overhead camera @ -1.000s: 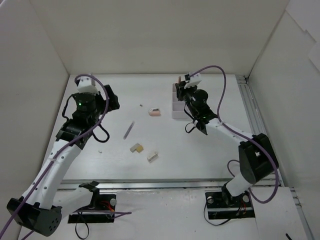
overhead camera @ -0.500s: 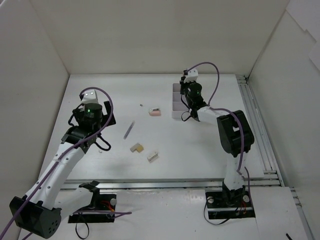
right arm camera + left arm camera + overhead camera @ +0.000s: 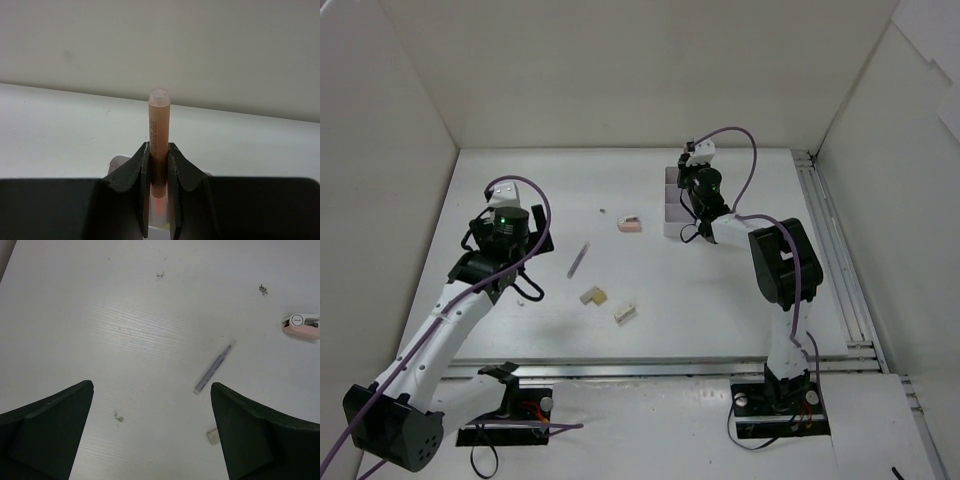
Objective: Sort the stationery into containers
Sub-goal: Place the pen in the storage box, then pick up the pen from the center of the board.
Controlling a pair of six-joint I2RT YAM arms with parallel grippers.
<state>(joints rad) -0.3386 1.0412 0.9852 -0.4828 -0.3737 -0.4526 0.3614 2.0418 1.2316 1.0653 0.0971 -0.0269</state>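
Your right arm has folded in toward the white divided box (image 3: pixel 672 218) since a second ago. Your right gripper (image 3: pixel 158 150) sits over the box, jaws clamped on an upright orange pen (image 3: pixel 158 125). Left of the box, your left gripper (image 3: pixel 151 385) hangs wide open, with a lilac pen (image 3: pixel 213 366) lying between it and the box

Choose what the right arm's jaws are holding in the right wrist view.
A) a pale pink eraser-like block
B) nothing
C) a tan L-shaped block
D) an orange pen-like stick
D: the right gripper has its jaws shut on the orange pen-like stick, which stands upright between them.
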